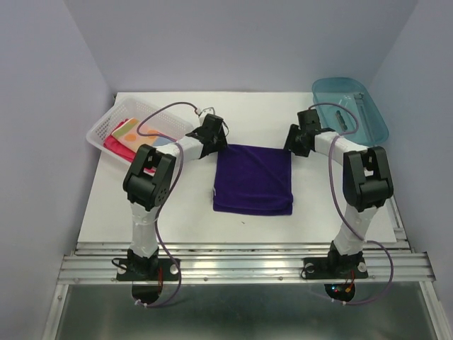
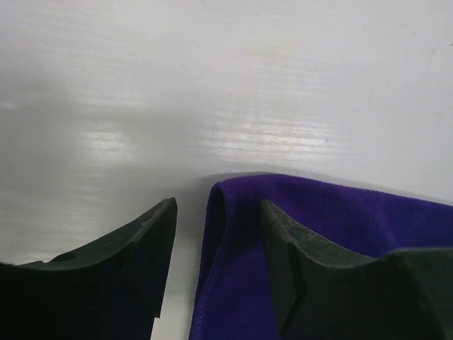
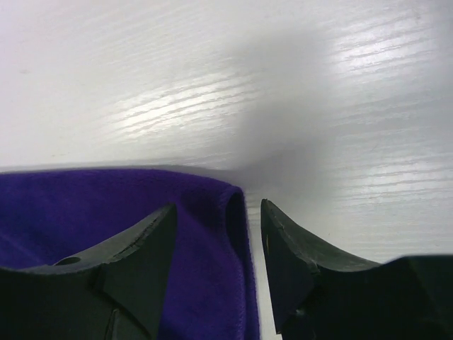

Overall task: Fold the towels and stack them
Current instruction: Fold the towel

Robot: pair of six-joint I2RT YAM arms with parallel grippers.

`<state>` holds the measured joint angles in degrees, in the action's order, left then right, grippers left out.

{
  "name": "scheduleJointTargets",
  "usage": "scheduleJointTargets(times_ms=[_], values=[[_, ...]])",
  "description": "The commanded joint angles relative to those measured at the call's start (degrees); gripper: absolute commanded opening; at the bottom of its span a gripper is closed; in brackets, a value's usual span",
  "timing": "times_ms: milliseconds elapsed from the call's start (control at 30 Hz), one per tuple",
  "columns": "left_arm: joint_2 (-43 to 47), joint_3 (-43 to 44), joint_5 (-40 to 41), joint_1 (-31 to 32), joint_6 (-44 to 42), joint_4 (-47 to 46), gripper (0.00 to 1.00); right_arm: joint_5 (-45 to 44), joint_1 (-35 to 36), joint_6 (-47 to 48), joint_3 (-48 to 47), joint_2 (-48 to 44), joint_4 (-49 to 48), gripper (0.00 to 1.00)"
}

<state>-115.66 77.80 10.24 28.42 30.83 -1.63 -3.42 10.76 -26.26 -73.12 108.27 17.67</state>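
The folded purple towel (image 1: 253, 178) lies mid desk (image 1: 170, 216), seemingly near-square, its fold along the far edge. The left fingers (image 2: 127, 262) and right fingers (image 3: 304, 262) stand parted astride its far corners.

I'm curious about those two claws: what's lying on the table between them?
The dark purple towel fills the stretch between the left gripper and right gripper; each straddles a far corner. The top view shows it.

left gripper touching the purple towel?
Cannot tell. In the left wrist view the left gripper straddles a folded corner of the purple towel: a gap shows beside one finger, the other overlaps the cloth, contact unclear.
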Motion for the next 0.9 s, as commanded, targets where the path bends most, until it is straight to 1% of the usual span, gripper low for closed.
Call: scheduleJointTargets(times_ms=[0,67,100,167,200,233,267,333,367,400,433,467,567,667,733,767,800,867], values=[[-0.44,1.57,-1.36,-0.3,-0.86,0.4,0.59,-2.03,-0.83,1.3,-1.5,1.24,-0.44,0.54],[-1.15,1.65,-1.36,-0.74,-0.68,0.22,0.55,-1.33,-0.92,1.65,-1.06,1.77,-1.23,0.52],[-1.59,2.09,-1.45,-0.91,-0.6,0.22,0.51,-1.33,-1.09,1.56,-1.14,2.55,-1.15,0.5],[-2.55,2.62,-1.8,-1.18,-0.59,0.31,0.47,-1.5,-1.45,1.65,-1.5,3.17,-1.32,0.44],[-2.82,2.97,-1.45,-1.18,-0.59,0.31,0.42,-1.5,-1.54,1.56,-1.58,3.61,-1.41,0.41],[-2.99,3.15,-1.45,-1.27,-0.59,0.31,0.39,-1.33,-1.71,1.56,-1.76,3.96,-1.41,0.38],[-3.43,3.23,-1.71,-1.18,-0.68,0.22,0.34,-1.06,-1.89,1.56,-1.76,4.14,-1.5,0.3],[-3.96,3.67,-2.76,-1.18,-0.94,0.22,0.27,-0.28,-1.97,1.56,-1.76,4.41,-1.59,0.25],[-4.14,3.67,-3.12,-1.18,-1.03,0.05,0.26,0.25,-1.89,1.74,-1.59,4.41,-1.67,0.19],[-4.23,3.76,-3.47,-1.18,-1.21,-0.04,0.16,0.95,-1.97,1.83,-1.5,4.32,-1.85,0.17],[-4.23,3.85,-3.99,-1.18,-1.3,-0.13,0.08,2.53,-1.98,2.09,-1.41,4.23,-2.37,0.14],[-4.14,3.85,-4.09,-1.18,-1.3,-0.13,0.0,3.15,-1.98,2.44,-1.32,4.06,-2.64,0.08],[-3.09,4.38,-3.48,-1.27,-2.18,-0.39,0.0,5.17,-1.98,3.93,-2.28,3.62,-3.08,0.01],[-0.46,2.89,-1.8,-1.27,-2.53,-1.53,0.0,5.62,-1.98,5.08,-2.73,1.69,-3.17,0.01],[4.28,-2.46,-1.98,-1.18,-2.62,-5.91,0.0,6.05,-1.98,5.43,-1.07,-2.08,-3.96,0.01],[6.13,-4.83,-3.11,-1.18,-2.53,-7.93,0.0,7.01,-1.98,5.34,1.9,-3.49,-5.53,0.01],[9.71,-9.29,-3.9,-1.09,-2.18,-11.69,0.0,7.29,-2.06,5.17,3.15,-6.55,-6.06,0.01],[13.95,-13.44,-5.58,-0.83,-2.0,-14.62,0.0,8.77,-1.97,4.47,7.54,-9.29,-6.68,0.01]])
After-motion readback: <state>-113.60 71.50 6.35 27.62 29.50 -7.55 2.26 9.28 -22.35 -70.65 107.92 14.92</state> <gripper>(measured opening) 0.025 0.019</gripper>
